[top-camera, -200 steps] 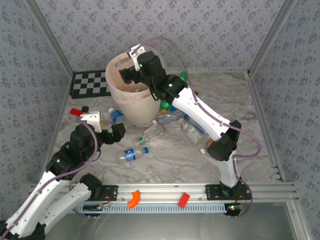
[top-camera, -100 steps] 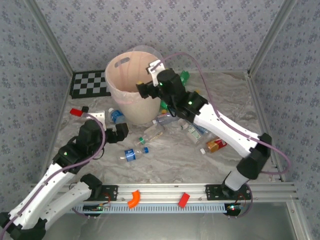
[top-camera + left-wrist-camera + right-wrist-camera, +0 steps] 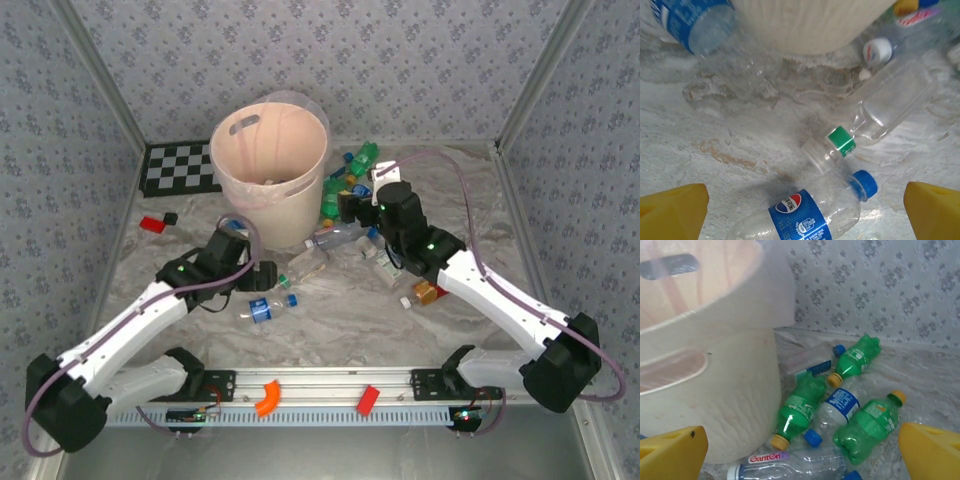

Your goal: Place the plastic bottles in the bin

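Observation:
The bin [image 3: 268, 165] stands upright at the back, a pale pink-beige bucket with a clear liner; its ribbed wall [image 3: 705, 375] is on the left of the right wrist view. My left gripper [image 3: 268, 279] hangs open just in front of it, above a clear bottle with a blue label and blue cap [image 3: 810, 212] that lies between its yellow fingertips [image 3: 672, 212]. A clear bottle with a green cap [image 3: 865, 125] lies just beyond. My right gripper [image 3: 347, 206] is open and empty to the right of the bin, facing green bottles [image 3: 802, 407] and a clear blue-labelled one [image 3: 837, 407].
A checkerboard [image 3: 180, 168] lies at the back left, a red block [image 3: 152, 223] near it. An orange piece [image 3: 266, 397] and a red block [image 3: 368, 400] sit on the front rail. An amber bottle [image 3: 430, 291] lies under the right arm. Patterned walls enclose the table.
The right gripper has drawn back from over the bin and come down to its right, by the green bottles. The left arm has reached forward to the bottles in front of the bin.

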Action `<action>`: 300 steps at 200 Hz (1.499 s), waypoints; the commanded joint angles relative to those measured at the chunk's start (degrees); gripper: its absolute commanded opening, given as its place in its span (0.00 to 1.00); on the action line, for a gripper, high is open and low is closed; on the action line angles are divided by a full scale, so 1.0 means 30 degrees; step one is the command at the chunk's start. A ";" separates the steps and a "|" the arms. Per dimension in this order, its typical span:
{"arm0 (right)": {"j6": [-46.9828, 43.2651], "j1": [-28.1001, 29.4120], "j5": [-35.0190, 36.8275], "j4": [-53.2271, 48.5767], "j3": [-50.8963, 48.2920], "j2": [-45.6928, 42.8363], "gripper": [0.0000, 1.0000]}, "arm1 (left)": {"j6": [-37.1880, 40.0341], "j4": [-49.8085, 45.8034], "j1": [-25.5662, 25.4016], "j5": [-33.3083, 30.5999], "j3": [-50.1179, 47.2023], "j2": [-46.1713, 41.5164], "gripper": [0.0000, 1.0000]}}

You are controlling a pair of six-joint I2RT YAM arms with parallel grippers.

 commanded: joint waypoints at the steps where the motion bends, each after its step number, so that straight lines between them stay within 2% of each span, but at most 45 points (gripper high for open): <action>1: 0.1044 -0.0473 -0.0436 0.0734 -0.0650 -0.1090 1.00 | 0.0566 -0.0935 -0.0182 0.1011 -0.0165 0.1135 1.00; 45: 0.1701 -0.1509 -0.1273 0.0539 -0.1520 -0.2068 0.99 | 0.0279 -0.0950 -0.1025 0.1425 -0.0573 0.2333 1.00; 114: 0.1985 -0.2259 -0.2049 0.0603 -0.2007 -0.2809 1.00 | -0.0341 -0.1585 -0.3990 -0.1494 -0.0759 0.2829 1.00; 167: 0.2176 -0.2520 -0.2397 0.0911 -0.2303 -0.3049 1.00 | -0.0670 -0.2522 -0.5635 -0.3719 -0.0766 0.3487 1.00; 216: 0.2156 -0.2587 -0.2766 0.0948 -0.2375 -0.3242 0.99 | -0.0279 -0.1979 -0.5942 -0.5078 -0.0458 0.5552 1.00; 262: 0.2009 -0.2551 -0.3548 0.1036 -0.2482 -0.3484 1.00 | 0.0144 -0.0470 -0.5957 -0.4363 -0.0672 0.6628 1.00; 300: 0.2056 -0.2539 -0.3545 0.1135 -0.2632 -0.3529 1.00 | 0.0636 -0.0007 -0.5964 -0.3495 -0.0437 0.7332 0.95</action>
